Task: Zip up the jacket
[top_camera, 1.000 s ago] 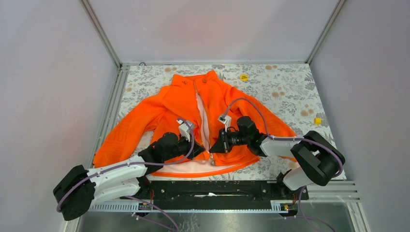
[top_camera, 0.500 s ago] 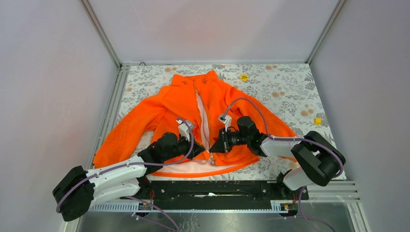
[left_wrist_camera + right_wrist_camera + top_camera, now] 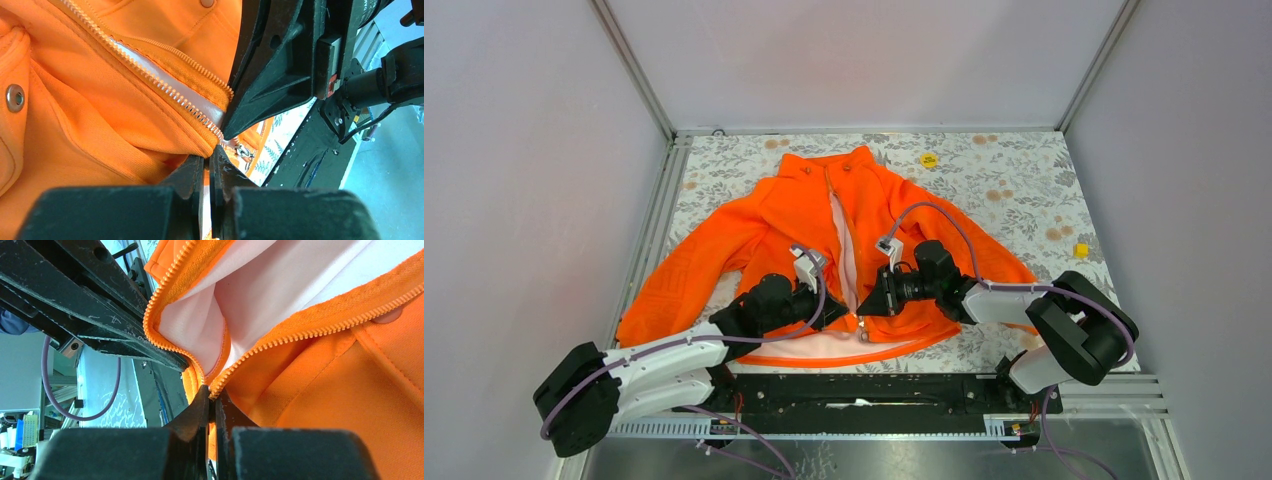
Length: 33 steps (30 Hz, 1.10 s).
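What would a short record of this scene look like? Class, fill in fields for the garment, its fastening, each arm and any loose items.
Garment: orange jacket, lying front-up on the floral table
Fastening: zipper undone, white lining showing between its halves
Left arm: left gripper shut on the jacket's hem beside the zipper
Right arm: right gripper shut on the opposite zipper edge
Loose items: yellow disc and yellow block, both off the jacket

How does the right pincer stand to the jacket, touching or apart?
Touching: right wrist view shows the right pincer shut on the jacket at its zipper edge.
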Each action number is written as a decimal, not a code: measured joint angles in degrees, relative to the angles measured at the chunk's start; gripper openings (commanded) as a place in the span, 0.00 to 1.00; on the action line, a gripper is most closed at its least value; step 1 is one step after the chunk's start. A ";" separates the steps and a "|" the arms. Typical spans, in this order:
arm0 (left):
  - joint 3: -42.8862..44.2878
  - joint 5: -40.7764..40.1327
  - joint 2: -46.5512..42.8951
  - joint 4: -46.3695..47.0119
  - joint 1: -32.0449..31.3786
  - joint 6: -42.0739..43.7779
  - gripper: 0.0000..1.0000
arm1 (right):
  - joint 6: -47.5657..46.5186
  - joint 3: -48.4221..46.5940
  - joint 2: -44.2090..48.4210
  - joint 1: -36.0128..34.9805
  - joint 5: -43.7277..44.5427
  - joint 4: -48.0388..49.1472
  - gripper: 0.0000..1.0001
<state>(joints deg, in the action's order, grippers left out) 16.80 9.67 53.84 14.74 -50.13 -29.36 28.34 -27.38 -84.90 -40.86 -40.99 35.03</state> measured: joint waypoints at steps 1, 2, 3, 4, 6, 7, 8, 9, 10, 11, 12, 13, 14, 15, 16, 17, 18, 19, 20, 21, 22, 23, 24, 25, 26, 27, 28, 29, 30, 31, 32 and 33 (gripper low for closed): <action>0.00 0.09 0.02 0.00 0.00 0.00 0.00 | 0.00 0.00 0.00 0.00 0.00 0.00 0.00; 0.00 0.26 0.04 0.00 0.00 0.02 0.00 | 0.00 0.00 0.00 0.00 0.00 0.00 0.00; 0.00 0.44 0.20 0.07 0.00 0.04 0.00 | 0.02 0.00 0.00 0.00 0.00 0.00 0.00; 0.00 0.55 0.42 0.17 0.00 0.07 0.00 | 0.02 0.00 0.00 0.00 0.00 0.02 0.00; 0.07 0.90 1.18 0.28 0.00 0.35 0.00 | 0.04 0.00 0.00 0.00 -0.02 0.04 0.00; 0.13 1.05 1.55 0.35 0.00 0.42 0.00 | 0.11 0.00 -0.02 0.00 -0.02 0.09 0.00; 0.22 1.16 1.88 0.37 0.00 0.44 0.00 | 0.22 0.00 -0.04 0.00 -0.04 0.22 0.00; 0.31 1.25 2.16 0.39 0.00 0.44 0.00 | 0.42 0.00 -0.15 0.00 -0.07 0.39 0.00; 0.35 1.31 2.29 0.39 0.00 0.44 0.00 | 0.55 0.00 -0.35 0.00 -0.09 0.57 0.00; 0.37 1.38 2.32 0.39 0.00 0.44 0.00 | 0.72 0.00 -0.59 0.00 -0.11 0.79 0.00; 0.37 1.49 2.32 0.39 0.00 0.44 0.00 | 1.03 0.00 -0.87 0.00 -0.13 1.11 0.00; 0.37 1.53 2.32 0.39 0.00 0.44 0.00 | 1.27 0.00 -1.20 0.00 -0.15 1.60 0.00; 0.37 1.55 2.32 0.39 0.00 0.44 0.00 | 1.64 0.00 -1.60 0.00 -0.20 2.10 0.00; 0.39 1.57 2.32 0.42 0.00 0.44 0.00 | 2.05 0.00 -1.92 0.00 -0.24 2.47 0.00; 0.39 1.57 2.32 0.39 0.00 0.44 0.00 | 2.45 0.00 -2.32 0.00 -0.24 3.13 0.00; 0.39 1.62 2.32 0.42 0.00 0.44 0.00 | 2.84 0.00 -2.60 0.00 -0.26 3.76 0.00; 0.42 1.64 2.40 0.46 0.00 0.44 0.00 | 3.32 0.00 -2.91 0.00 -0.28 4.55 0.00; 0.42 1.68 2.54 0.55 0.00 0.42 0.00 | 3.80 0.00 -3.17 0.00 -0.28 5.40 0.00; 0.42 1.73 2.62 0.59 0.00 0.42 0.00 | 4.28 0.00 -3.37 0.00 -0.28 6.05 0.00; 0.42 1.77 2.80 0.79 0.00 0.44 0.00 | 4.94 0.02 -3.56 0.00 -0.28 6.95 0.00; 0.44 1.81 2.97 1.07 0.00 0.44 0.00 | 5.55 0.02 -3.82 0.00 -0.33 8.04 0.00; 0.46 1.92 3.34 1.46 0.00 0.44 0.00 | 6.32 0.04 -4.13 0.00 -0.35 9.27 0.00; 0.48 1.95 3.72 1.70 0.00 0.44 0.00 | 6.93 0.13 -4.37 0.00 -0.28 10.16 0.00; 0.50 1.99 4.11 1.97 0.07 0.42 0.00 | 7.91 0.46 -4.66 0.00 -0.22 11.67 0.00; 0.50 1.99 4.17 2.03 0.07 0.42 0.00 | 8.35 0.63 -4.90 0.00 -0.20 12.50 0.00; 0.50 1.97 4.20 2.08 0.11 0.42 0.00 | 9.18 0.85 -5.27 -0.02 -0.17 13.77 0.00; 0.50 1.95 4.17 2.05 0.15 0.39 0.01 | 9.97 1.03 -5.81 -0.04 -0.13 15.02 0.00; 0.50 1.86 4.07 1.97 0.20 0.37 0.08 | 10.62 1.07 -6.23 -0.04 -0.13 15.76 0.00; 0.50 1.68 3.78 1.60 0.22 0.22 0.18 | 11.39 1.11 -6.82 -0.04 -0.15 16.90 0.00; 0.50 1.40 3.28 1.18 0.24 0.04 0.28 | 12.02 1.11 -7.19 -0.07 -0.17 17.64 0.00; 0.48 0.96 2.51 0.74 0.24 -0.48 0.42 | 12.63 1.18 -7.45 -0.07 -0.15 18.56 0.00; 0.48 0.61 1.60 0.37 0.22 -0.85 0.52 | 13.22 1.27 -7.56 -0.09 -0.09 19.45 0.00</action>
<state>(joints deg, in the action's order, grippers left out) 17.28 10.28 55.44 15.11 -49.91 -30.22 41.56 -26.11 -92.47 -40.95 -41.08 54.48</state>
